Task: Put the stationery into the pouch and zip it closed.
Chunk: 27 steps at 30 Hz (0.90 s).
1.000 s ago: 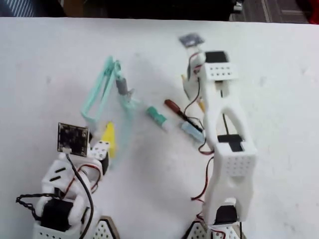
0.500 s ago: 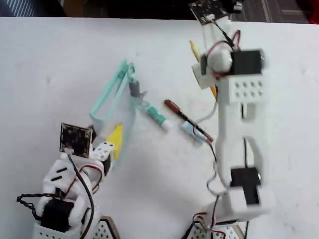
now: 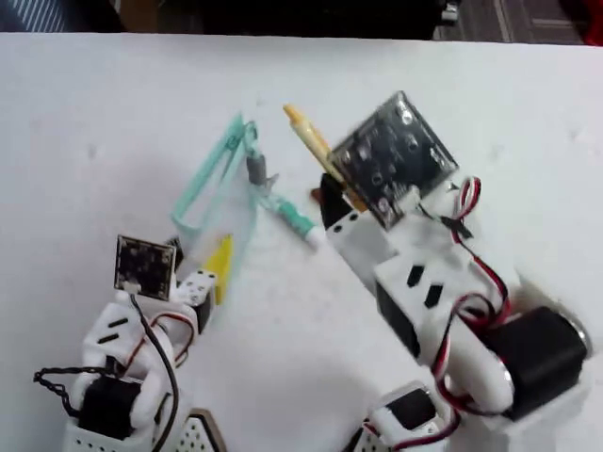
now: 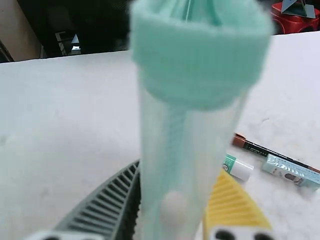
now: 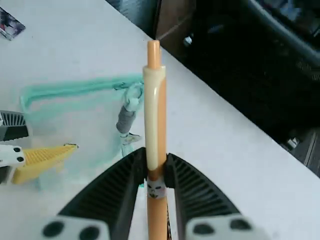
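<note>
Clamping the orange pen [image 5: 155,100] — jaws tight — the right gripper [image 5: 156,161] hangs near the pouch [image 4: 195,65]. The left gripper [image 4: 172,202] pinches it.

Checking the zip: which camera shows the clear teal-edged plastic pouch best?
The high view: the clear teal-edged plastic pouch shows its nearly whole outline and grey zipper pull. The right wrist view shows most of it behind the orange plastic pen; the left wrist view, one end close up.

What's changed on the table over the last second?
The right gripper lifted the orange pen and swung it left toward the pouch. The left gripper kept holding the pouch; the green-capped stick stayed on the table.
</note>
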Motion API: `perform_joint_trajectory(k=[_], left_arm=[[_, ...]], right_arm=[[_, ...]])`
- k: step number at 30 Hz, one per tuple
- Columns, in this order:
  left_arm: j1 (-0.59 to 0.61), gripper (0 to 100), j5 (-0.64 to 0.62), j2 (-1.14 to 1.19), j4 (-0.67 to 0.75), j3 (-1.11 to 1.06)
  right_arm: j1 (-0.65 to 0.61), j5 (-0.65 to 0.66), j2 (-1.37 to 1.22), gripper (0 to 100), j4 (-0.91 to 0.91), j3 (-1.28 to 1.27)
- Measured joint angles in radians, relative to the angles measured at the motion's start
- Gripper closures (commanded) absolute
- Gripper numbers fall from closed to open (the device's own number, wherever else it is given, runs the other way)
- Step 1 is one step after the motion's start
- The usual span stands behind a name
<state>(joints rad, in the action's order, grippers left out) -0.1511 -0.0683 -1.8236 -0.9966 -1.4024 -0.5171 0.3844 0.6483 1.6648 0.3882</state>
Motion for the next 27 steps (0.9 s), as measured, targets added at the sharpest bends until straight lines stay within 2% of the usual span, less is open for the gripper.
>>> perform_joint_trajectory(k=[11,16,22,27], left_arm=[[0.0,76,0.002,0.0,0.0,0.0],[-0.005,76,0.002,0.005,0.0,0.0],[-0.003,76,0.002,0.005,0.0,0.0],[-0.08,76,0.002,0.0,-0.034,0.0]], right_arm=[[-0.015,-0.005,0.014,98.3,-0.061,0.0],[-0.015,-0.095,0.046,98.3,-0.061,-0.005],[-0.017,-0.114,0.117,98.3,-0.061,-0.005],[-0.017,-0.137,0.14,98.3,-0.101,-0.005]])
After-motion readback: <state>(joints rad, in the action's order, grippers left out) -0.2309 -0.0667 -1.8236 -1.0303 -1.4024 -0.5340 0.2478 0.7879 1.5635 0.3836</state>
